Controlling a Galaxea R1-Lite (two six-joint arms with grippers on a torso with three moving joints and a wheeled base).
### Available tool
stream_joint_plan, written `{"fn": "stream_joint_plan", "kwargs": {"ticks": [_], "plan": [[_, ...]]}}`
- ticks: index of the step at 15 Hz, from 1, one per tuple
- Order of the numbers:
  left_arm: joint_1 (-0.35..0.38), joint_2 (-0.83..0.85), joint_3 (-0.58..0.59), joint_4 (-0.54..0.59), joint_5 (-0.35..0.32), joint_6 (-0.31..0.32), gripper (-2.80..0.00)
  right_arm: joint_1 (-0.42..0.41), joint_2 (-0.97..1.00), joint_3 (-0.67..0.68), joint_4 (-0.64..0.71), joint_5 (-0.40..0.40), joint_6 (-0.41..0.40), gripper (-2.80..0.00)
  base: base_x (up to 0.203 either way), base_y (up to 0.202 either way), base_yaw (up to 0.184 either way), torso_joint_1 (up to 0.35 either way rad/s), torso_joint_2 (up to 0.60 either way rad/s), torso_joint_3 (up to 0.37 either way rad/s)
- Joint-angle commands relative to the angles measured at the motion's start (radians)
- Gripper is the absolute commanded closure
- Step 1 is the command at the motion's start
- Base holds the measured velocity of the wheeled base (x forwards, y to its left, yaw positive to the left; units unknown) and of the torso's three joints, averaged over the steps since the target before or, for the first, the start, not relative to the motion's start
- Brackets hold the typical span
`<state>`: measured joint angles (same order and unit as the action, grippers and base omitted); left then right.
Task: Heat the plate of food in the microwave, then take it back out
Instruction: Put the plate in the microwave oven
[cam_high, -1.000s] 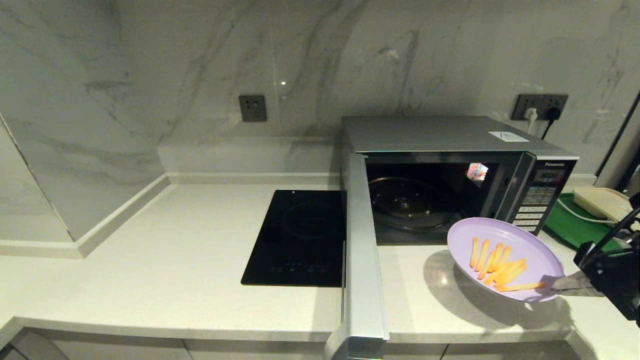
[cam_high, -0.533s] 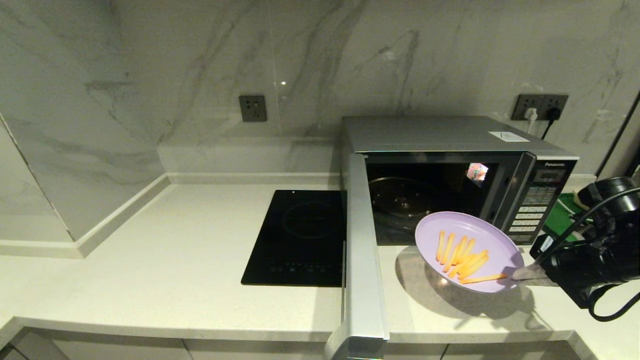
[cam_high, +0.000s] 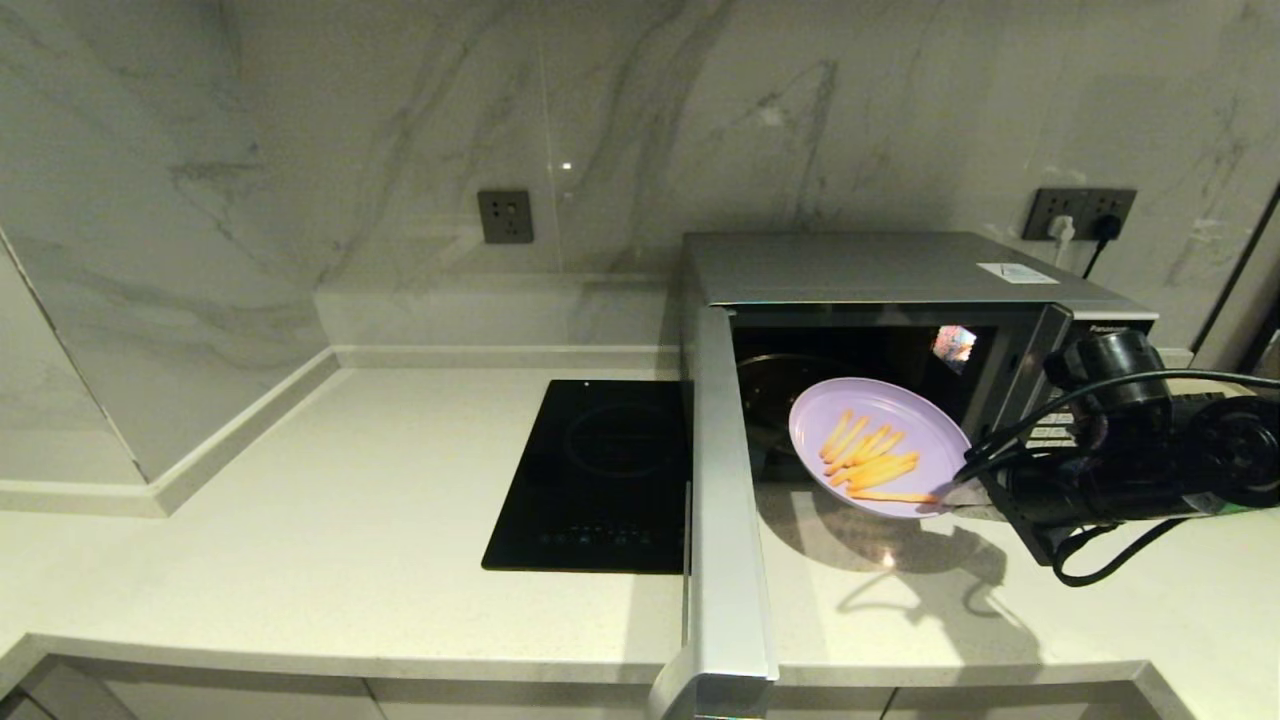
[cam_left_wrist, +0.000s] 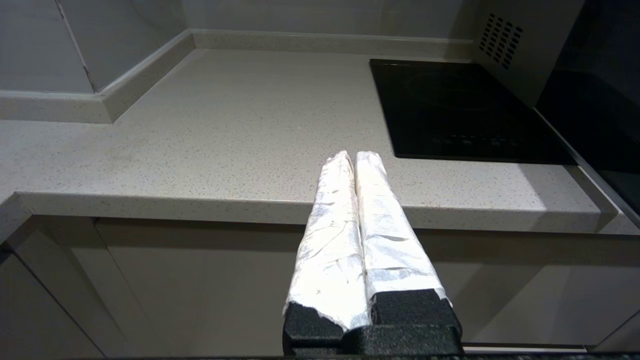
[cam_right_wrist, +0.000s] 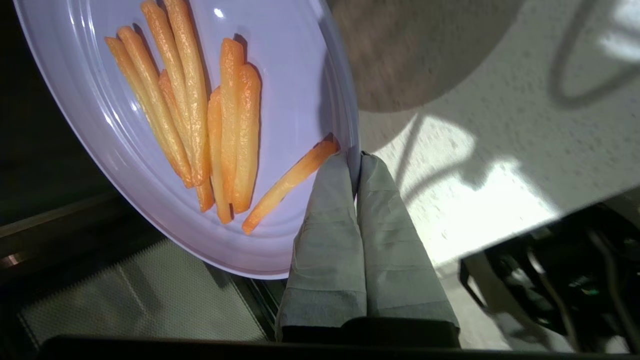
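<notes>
Marble-veined wall behind, pale speckled bench (cam_high: 400, 520) below, black glass cooktop (cam_high: 605, 475) set flush into it. On the bench's right half, the microwave (cam_high: 880, 275), door (cam_high: 722, 500) swung wide toward the bench's front edge, dark cavity exposed, glass turntable (cam_high: 768, 385) glimpsed at the back. Plugged into the wall socket (cam_high: 1080, 213) behind.

Step in hand, judged from the layout: loading. Plate of food (cam_high: 878, 445) held in the air at the cavity mouth, far rim just over the threshold, near rim out over the bench, tilted slightly. Orange-yellow sticks bunched mid-plate, one lying loose close to the pinched rim (clearest from the right wrist). Not yet on the turntable.

Right claw (cam_right_wrist: 354, 160) pinching the plate's near rim, one padded finger above and one below, pressed tight on the thin edge. Left claw (cam_left_wrist: 352, 160) parked above bench height in front of the bench's edge, well apart from the work, padded fingers pressed together on nothing.

Next move, as a judgement: carried further in and lowered level onto the turntable, clear of the door's inner face and the keypad side; only then loosened. Rim-only grip and tilt a risk, with the loose stick liable to slide toward the claw or off. After that, withdrawn, door shut, heating started.
</notes>
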<state>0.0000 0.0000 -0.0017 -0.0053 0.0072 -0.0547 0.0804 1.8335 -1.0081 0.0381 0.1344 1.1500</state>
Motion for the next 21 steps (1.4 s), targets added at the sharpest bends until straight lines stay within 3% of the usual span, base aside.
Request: {"fn": "stream_joint_plan", "kwargs": {"ticks": [1,7,15,21], "plan": [[0.000,0.000,-0.001,-0.001,0.000,-0.001,0.00,0.009,0.054,-0.034,-0.023,-0.005,0.029,0.00,0.000,0.000,0.000,0.000,0.00,0.000],[0.000,0.000,0.000,-0.001,0.000,-0.001,0.00,0.031,0.156,-0.135,-0.072,-0.005,0.073,0.00,0.000,0.000,0.000,0.000,0.00,0.000],[0.000,0.000,0.000,-0.001,0.000,-0.001,0.00,0.035,0.279,-0.299,-0.063,-0.022,0.071,0.00,0.000,0.000,0.000,0.000,0.00,0.000],[0.000,0.000,0.000,-0.001,0.002,-0.001,0.00,0.035,0.294,-0.480,0.155,-0.082,0.108,0.00,0.000,0.000,0.000,0.000,0.00,0.000]]}}
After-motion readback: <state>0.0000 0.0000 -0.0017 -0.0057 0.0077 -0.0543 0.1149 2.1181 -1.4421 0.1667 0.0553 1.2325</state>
